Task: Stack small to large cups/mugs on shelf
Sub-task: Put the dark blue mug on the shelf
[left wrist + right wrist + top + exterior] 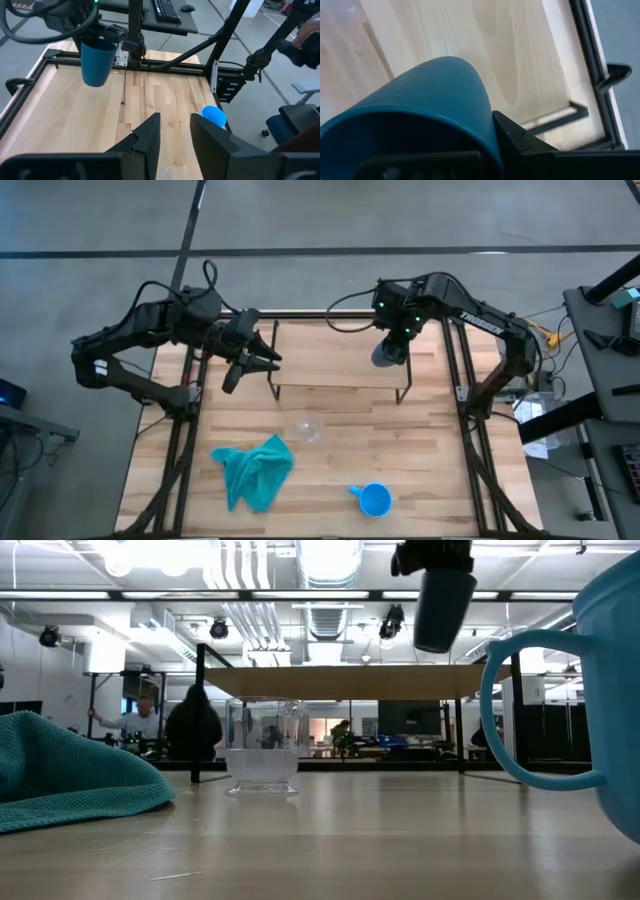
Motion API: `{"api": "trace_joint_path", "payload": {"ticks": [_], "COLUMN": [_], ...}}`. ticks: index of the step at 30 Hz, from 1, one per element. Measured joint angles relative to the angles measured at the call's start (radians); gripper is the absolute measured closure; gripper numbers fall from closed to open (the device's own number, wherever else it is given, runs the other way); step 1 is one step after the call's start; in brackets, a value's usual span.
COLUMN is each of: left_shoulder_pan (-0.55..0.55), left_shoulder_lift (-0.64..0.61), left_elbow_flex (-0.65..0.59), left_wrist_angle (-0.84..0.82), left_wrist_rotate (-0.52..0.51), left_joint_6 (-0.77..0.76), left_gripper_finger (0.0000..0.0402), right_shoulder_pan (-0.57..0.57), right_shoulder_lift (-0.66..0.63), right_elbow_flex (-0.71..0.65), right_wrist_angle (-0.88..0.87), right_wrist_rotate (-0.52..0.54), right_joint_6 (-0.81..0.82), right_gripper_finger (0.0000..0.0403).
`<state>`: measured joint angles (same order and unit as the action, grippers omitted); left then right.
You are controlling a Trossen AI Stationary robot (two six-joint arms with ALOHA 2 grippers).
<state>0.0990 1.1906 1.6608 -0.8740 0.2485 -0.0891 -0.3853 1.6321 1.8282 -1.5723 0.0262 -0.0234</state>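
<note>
The dark navy cup (388, 353) hangs from my right gripper (398, 330) above the right part of the shelf (340, 358), a light plank on thin black legs. The low view shows the navy cup (443, 605) clear of the shelf (340, 680). The small clear cup (308, 428) stands on its base on the table in front of the shelf. Near the table's front edge, the bright blue mug (374, 500) also stands on its base. My left gripper (258, 358) hovers open beside the shelf's left end, touching nothing. My right gripper holds the navy cup by its rim (100, 41), coming from above and pointing down. One finger (520, 137) lies on the outer wall; the other seems to sit inside the mouth. The cup hangs upright below the fingers, lifted clear of the shelf.
A crumpled teal cloth (253, 470) lies on the table's near left part. Black frame rails (460, 370) run along the table's sides. Bare wood (450, 470) shows on the table's right side. People stand in the room far behind the table.
</note>
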Motion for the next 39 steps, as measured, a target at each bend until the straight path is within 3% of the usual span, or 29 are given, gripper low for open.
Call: {"api": "trace_joint_path", "payload": {"ticks": [11,39], "left_shoulder_pan": [0.0,0.0], "left_shoulder_lift": [0.002,0.002], "left_elbow_flex": [0.0,-0.001], "left_wrist_angle": [0.001,0.035], "left_wrist_rotate": [0.0,-0.004], "left_joint_6": [-0.002,-0.004], "left_gripper_finger": [0.0308,0.0308], "right_shoulder_pan": [-0.029,-0.028], "right_shoulder_lift": [0.035,0.059], "right_elbow_flex": [-0.107,-0.042], "right_wrist_angle": [0.004,0.045], "right_wrist_rotate": [0.051,0.09], "right_joint_6": [-0.043,-0.109], "right_gripper_finger": [0.0394,0.0378]}}
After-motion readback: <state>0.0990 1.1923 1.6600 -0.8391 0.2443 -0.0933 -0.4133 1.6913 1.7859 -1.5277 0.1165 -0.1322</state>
